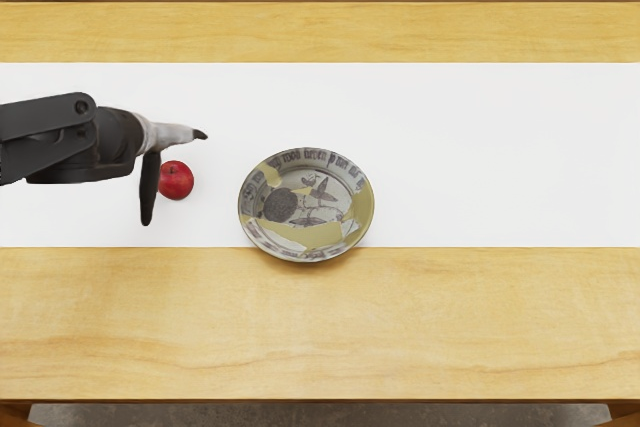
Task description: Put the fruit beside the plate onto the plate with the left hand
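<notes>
The left arm is seen entering from 9 o'clock. Its hand [160,147] is held with the fingers apart and nothing grasped, one finger pointed toward 3 o'clock and another toward 6 o'clock. The red fruit [176,180] is found in the angle between them, resting on the white runner [480,147] of the wooden surface [320,317]. It lies at 9 o'clock of the patterned plate [362,202], near but apart.
</notes>
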Controlling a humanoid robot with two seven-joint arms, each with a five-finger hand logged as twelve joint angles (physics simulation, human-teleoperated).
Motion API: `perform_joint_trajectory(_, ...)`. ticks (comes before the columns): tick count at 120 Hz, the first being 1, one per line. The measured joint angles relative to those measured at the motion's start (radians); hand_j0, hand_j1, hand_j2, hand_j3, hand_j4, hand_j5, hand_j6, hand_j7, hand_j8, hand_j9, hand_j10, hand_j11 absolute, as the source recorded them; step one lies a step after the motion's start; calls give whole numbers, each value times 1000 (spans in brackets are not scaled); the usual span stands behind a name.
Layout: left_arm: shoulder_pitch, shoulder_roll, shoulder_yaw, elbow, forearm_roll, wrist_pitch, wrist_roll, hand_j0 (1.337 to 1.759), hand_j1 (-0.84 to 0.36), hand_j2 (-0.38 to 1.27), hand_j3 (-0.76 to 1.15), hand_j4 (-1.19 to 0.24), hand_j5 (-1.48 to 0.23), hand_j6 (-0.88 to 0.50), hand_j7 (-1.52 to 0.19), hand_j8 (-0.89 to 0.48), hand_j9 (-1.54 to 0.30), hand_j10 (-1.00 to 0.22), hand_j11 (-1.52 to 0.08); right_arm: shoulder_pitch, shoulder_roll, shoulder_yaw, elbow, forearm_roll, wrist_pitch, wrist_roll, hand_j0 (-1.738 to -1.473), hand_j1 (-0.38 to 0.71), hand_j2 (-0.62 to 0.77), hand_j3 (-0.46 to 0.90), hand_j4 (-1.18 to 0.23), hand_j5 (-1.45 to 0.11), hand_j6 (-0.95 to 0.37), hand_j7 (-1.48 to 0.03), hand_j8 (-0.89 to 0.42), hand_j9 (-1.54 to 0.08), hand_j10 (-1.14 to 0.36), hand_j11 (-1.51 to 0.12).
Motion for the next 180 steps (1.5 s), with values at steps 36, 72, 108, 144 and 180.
perform_joint_trajectory(36, 32, -10, -5, -7, 86, 109, 0, 1658, 349, 2, 0, -3, -1, -5, 0, -4, 0, -3, 0, 0, 0, 0, 0, 0, 0, 0, -1658, -333, -3, 0, -13, -17, -13, -17, -13, -17, -13, -17)
perform_joint_trajectory(72, 67, -11, 2, -4, 144, 159, 0, 1658, 292, 12, 0, -53, -64, -54, -64, -54, -64, -52, -64, 0, 0, 0, 1, 0, 1, 0, -1658, -333, -3, 0, -13, -17, -13, -17, -13, -17, -13, -17)
perform_joint_trajectory(108, 77, -24, 5, -5, 162, 170, 0, 1658, 114, 42, 0, -201, -257, -203, -257, -202, -257, -201, -257, 0, 0, 0, 2, 0, 2, 0, -1658, -333, -3, 0, -13, -17, -13, -17, -13, -17, -13, -17)
perform_joint_trajectory(144, 74, -26, 27, -6, 168, 171, 0, 1658, -24, 65, 0, -317, -407, -318, -407, -317, -407, -316, -407, 0, 0, 0, 3, 0, 5, 0, -1658, -333, -3, 0, -13, -17, -13, -17, -13, -17, -13, -17)
perform_joint_trajectory(180, 75, -41, 32, -5, 197, 173, 0, 1658, -61, 72, 0, -347, -447, -348, -447, -347, -447, -346, -447, 0, 0, 0, 3, 0, 6, 0, -1658, -333, -3, 0, -13, -17, -13, -17, -13, -17, -13, -17)
